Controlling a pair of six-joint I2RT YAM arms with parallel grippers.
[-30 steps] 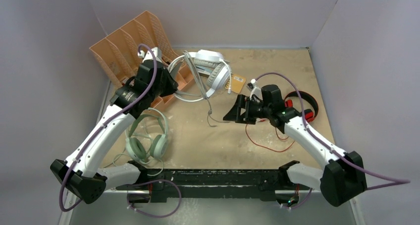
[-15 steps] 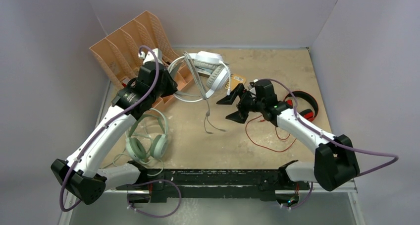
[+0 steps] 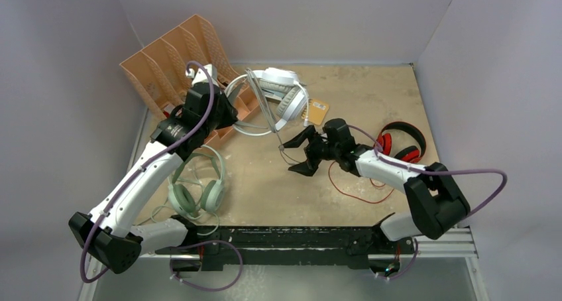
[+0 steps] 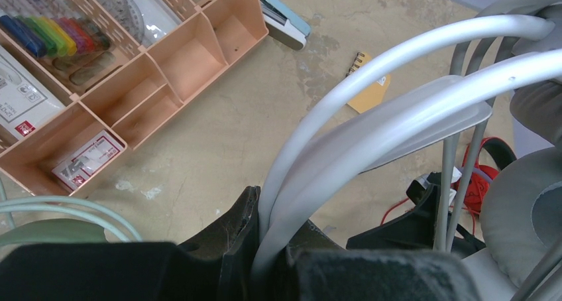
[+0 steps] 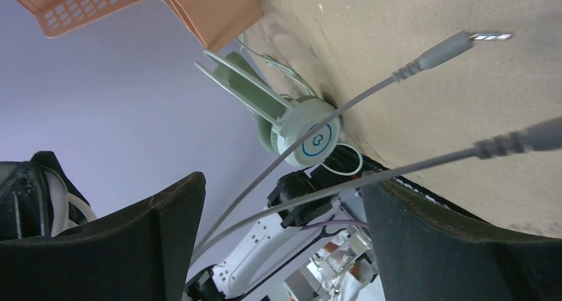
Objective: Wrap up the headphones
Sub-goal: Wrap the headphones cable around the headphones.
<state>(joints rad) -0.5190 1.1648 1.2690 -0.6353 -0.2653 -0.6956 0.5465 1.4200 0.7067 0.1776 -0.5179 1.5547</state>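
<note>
My left gripper is shut on the headband of the white headphones and holds them up near the organizer; in the left wrist view the white band runs down into my closed jaws. Their grey cord hangs down above the table. My right gripper is open, with the cord running between its fingers and touching neither. The cord's plugs dangle above the table. The red and black headphones with the red cord lie at the right. The mint-green headphones lie at the front left.
An orange desk organizer stands at the back left, holding pens and cards. A yellow notepad lies behind the right gripper. Grey walls close in the table on three sides.
My right gripper has swung left and turned, from beside the red headphones to around the hanging grey cord. My left gripper has kept its hold and barely moved.
</note>
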